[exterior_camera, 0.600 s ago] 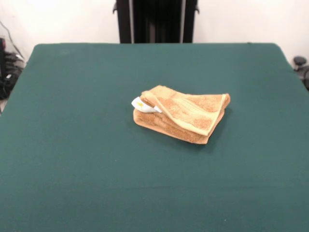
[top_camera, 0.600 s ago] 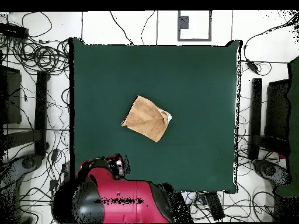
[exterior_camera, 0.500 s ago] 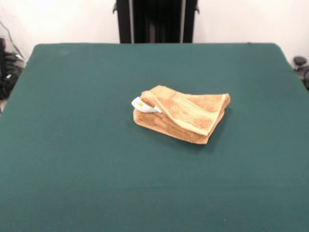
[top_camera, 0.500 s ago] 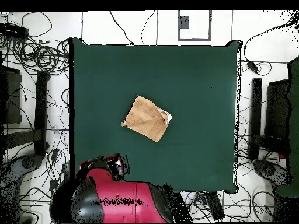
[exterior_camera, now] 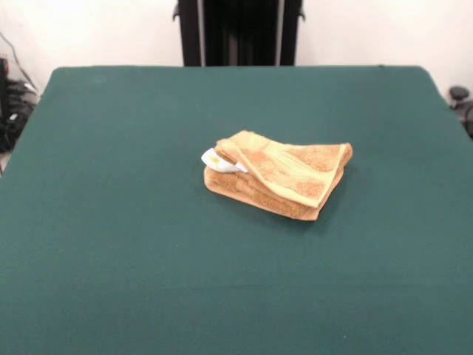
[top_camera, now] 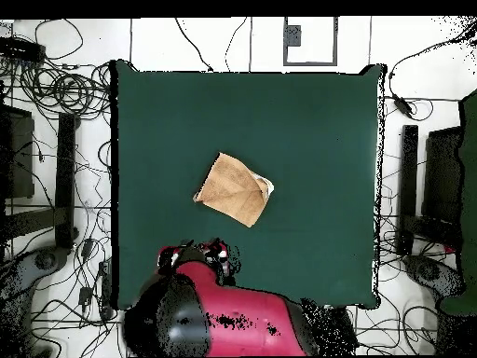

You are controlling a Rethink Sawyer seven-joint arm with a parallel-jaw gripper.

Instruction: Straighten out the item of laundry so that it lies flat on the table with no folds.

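Observation:
The orange-tan towel (exterior_camera: 281,174) lies folded in several layers near the middle of the green table (exterior_camera: 111,222), its white care tag (exterior_camera: 214,160) sticking out at its left end. In the overhead view the towel (top_camera: 233,189) is a folded wedge on the table (top_camera: 317,121). The red and black arm (top_camera: 224,322) shows only in the overhead view. Its gripper (top_camera: 197,256) end hangs over the table edge by the robot, apart from the towel. The front view shows no gripper.
The robot's black pedestal (exterior_camera: 238,31) stands behind the table's far edge. Cables and equipment (top_camera: 56,140) lie on the floor on both sides of the table.
In the overhead view the arm has swung to the right along the table's edge, closer to the towel. The towel has not moved.

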